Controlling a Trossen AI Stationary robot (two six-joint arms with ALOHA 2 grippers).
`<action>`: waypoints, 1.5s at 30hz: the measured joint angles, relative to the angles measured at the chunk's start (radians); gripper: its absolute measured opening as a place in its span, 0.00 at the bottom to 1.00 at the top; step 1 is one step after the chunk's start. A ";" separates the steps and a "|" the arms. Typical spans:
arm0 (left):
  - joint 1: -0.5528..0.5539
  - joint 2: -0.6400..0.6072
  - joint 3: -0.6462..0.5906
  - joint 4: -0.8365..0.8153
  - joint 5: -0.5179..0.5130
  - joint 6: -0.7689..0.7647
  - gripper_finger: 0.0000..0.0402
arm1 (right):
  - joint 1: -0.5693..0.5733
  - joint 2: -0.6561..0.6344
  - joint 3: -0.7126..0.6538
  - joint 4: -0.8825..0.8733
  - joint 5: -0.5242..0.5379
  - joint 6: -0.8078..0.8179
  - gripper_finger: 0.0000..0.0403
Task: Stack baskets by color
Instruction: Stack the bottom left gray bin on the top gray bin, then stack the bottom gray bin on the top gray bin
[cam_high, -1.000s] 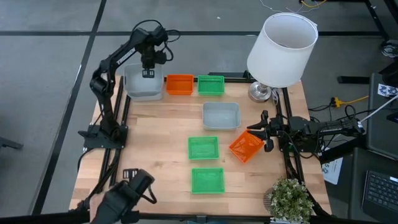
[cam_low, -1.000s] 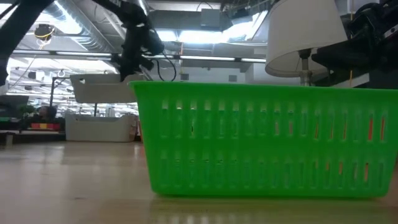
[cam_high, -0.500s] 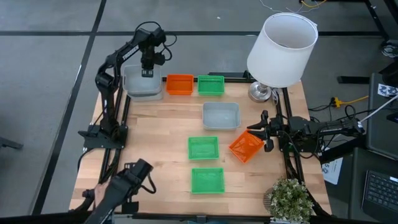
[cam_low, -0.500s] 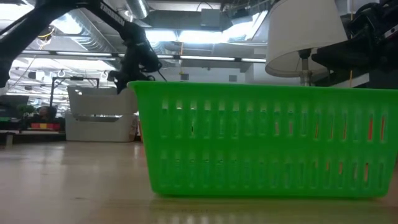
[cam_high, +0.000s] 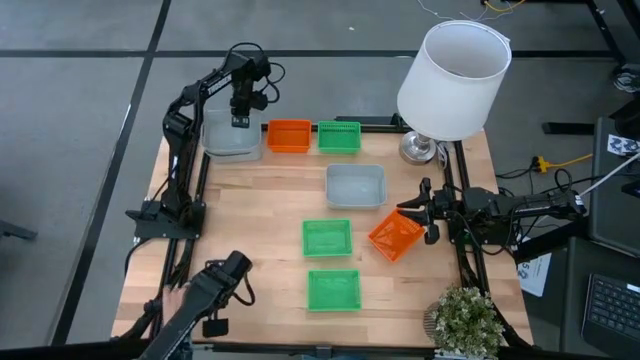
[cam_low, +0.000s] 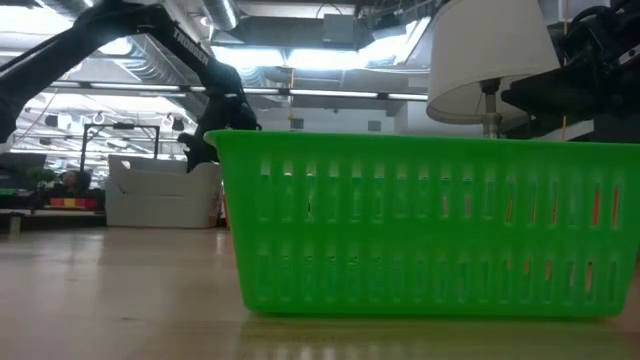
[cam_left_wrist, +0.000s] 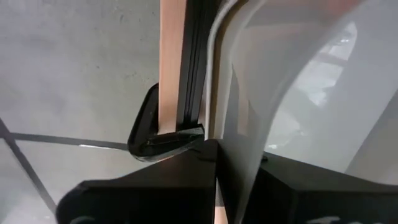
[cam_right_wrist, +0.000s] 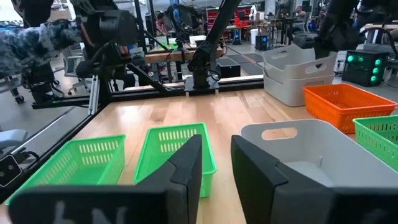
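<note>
Pale wood covers the table (cam_high: 260, 240), which sits on a grey floor with a big white lampshade (cam_high: 453, 78) at its far right corner and a small potted plant (cam_high: 465, 320) at the near right corner.

Along the far edge sit three spots: a grey stack (cam_high: 231, 137) at the left corner, where one pale grey basket is nested in another, then an orange basket (cam_high: 289, 135), then a green basket (cam_high: 339, 135) just beside it. All are shallow rectangular bins with open tops; the green and orange ones have slotted walls, the grey ones solid walls with a handle slot. A single grey basket (cam_high: 355, 186) lies near the table's middle and looks empty. Nearer still, two green baskets sit one behind the other: the middle green basket (cam_high: 327, 238) and the front green basket (cam_high: 333, 289), both with nothing inside. To the right of the middle one, a tilted orange basket (cam_high: 394, 234) is turned at an angle.

The left arm reaches over the far left corner, its left end effector (cam_high: 238, 120) pointing down with fingers pressed together on the far wall of the grey stack. The right arm stretches in low from the right edge, and its right end effector (cam_high: 424, 222) is at the tilted orange basket, fingers partly open and holding nothing.
</note>
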 joint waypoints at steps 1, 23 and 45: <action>0.000 0.004 0.000 0.004 -0.002 -0.009 0.00 | 0.000 0.000 0.000 0.000 0.000 0.000 0.22; -0.051 0.006 0.000 0.004 -0.115 -0.116 0.07 | 0.000 0.000 0.000 0.003 0.000 -0.041 0.22; -0.124 -0.028 0.001 -0.090 -0.397 -0.279 0.21 | 0.000 0.000 0.000 -0.031 0.000 -0.041 0.22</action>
